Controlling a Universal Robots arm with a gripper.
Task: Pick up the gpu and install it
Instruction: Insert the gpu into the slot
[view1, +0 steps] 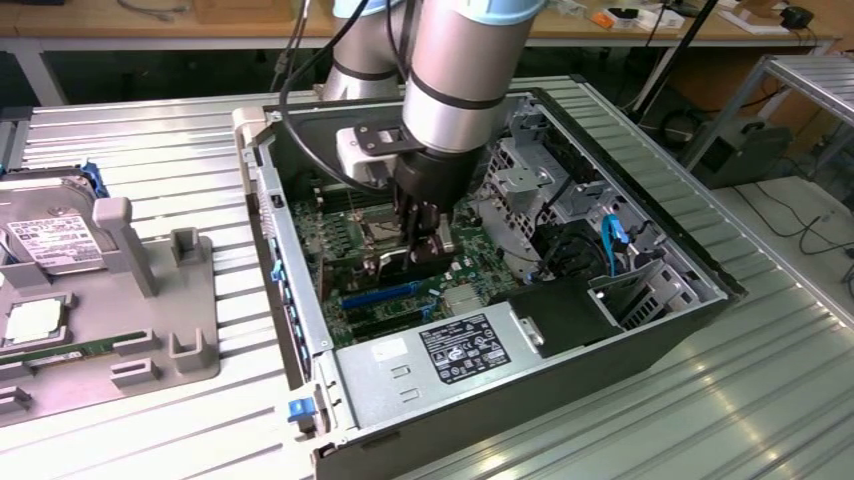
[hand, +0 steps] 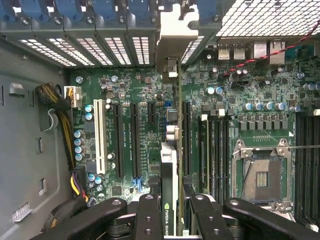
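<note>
Your fingers (hand: 150, 215) pinch the gpu (hand: 170, 165) edge-on, its silver bracket (hand: 172, 45) toward the rear slot covers. You have it standing upright over the motherboard (view1: 350, 250) inside the open computer case (view1: 641, 330) on the tabletop (view1: 747, 400).

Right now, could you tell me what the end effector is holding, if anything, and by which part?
The end effector is shut on the gpu, gripping its upper long edge near the middle, with the card standing on edge above the motherboard inside the computer case.

The gpu (hand: 170, 200) edge reads "NVIDIA QUAD"; other labels are not legible.
</note>
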